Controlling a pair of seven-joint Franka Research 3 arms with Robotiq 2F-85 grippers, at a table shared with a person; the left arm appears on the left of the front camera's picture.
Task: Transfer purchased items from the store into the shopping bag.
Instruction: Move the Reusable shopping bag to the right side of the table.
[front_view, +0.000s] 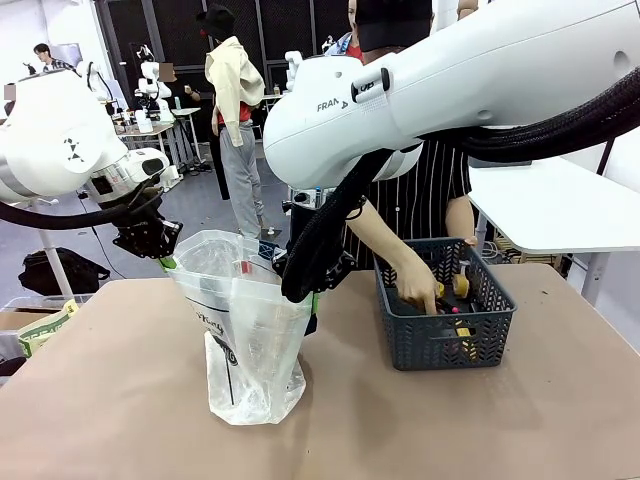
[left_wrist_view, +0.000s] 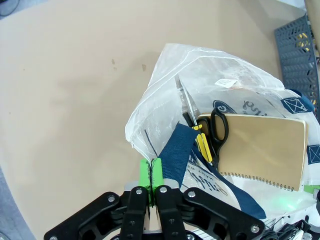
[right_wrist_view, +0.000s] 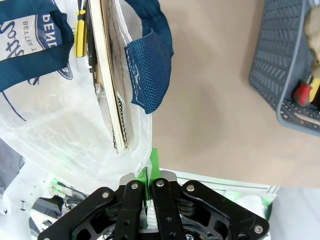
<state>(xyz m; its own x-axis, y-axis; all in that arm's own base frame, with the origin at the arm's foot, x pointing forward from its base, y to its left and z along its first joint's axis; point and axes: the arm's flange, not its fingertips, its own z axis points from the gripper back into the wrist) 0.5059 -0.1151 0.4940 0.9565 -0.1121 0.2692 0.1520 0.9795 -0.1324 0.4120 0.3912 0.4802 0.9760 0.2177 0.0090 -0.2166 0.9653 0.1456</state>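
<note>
The left hand (left_wrist_view: 154, 172) was shut tight on the rim of the translucent shopping bag (front_view: 245, 330), just beside a navy strap (left_wrist_view: 176, 152). The right hand (right_wrist_view: 151, 160) was clamped on the opposite rim, and the bag stood open on the worktop (front_view: 100, 400). Inside lay a tan spiral notebook (left_wrist_view: 260, 145) and black-handled scissors (left_wrist_view: 218, 127). Near the bag stood the grey basket (front_view: 440, 340), with the person's hand (front_view: 418, 290) reaching in among yellow items (front_view: 460, 285).
</note>
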